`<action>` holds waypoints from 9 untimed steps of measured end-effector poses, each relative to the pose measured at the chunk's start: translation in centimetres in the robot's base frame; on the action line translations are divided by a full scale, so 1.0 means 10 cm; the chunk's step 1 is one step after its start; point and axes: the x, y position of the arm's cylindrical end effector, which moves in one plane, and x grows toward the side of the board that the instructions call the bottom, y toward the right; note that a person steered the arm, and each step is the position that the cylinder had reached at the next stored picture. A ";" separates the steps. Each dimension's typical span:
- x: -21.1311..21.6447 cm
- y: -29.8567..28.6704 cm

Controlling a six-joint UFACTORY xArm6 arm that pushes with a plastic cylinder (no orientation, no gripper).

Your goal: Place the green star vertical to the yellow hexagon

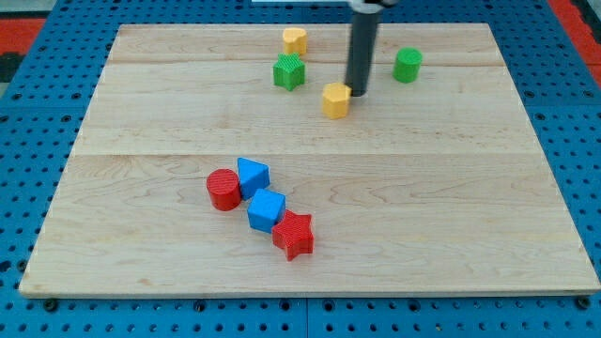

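My tip (357,93) — a bare rod, no jaws — touches the yellow hexagon block (335,99) on its right; the green star block (289,72) lies beyond, up-left on the wooden bench (470,216).

1. One camera looks down at a slant from beyond the view's bottom edge of the wooden board (310,272).
2. It sits fairly near; the board nearly fills the frame.
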 end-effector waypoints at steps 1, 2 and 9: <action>0.23 0.37; 0.24 -0.17; -0.71 1.30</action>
